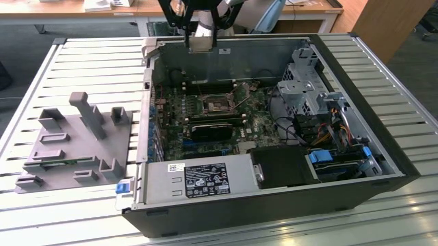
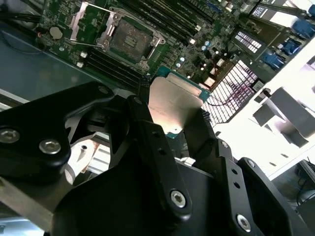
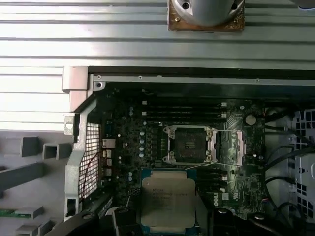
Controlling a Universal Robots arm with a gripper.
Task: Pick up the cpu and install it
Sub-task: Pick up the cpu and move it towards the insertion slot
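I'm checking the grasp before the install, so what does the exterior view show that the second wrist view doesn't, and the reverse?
Exterior view: the power supply, the drive cage and the slatted table under the computer case. Second wrist view: the end effector, its black fingers pressed against the edges of the cpu. Both: the held cpu, the empty socket and the grey fixture tray.

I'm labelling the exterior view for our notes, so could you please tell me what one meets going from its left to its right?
The grey fixture tray → the end effector, shut on the cpu → the silver drive cage → the black outer wall of the computer case.
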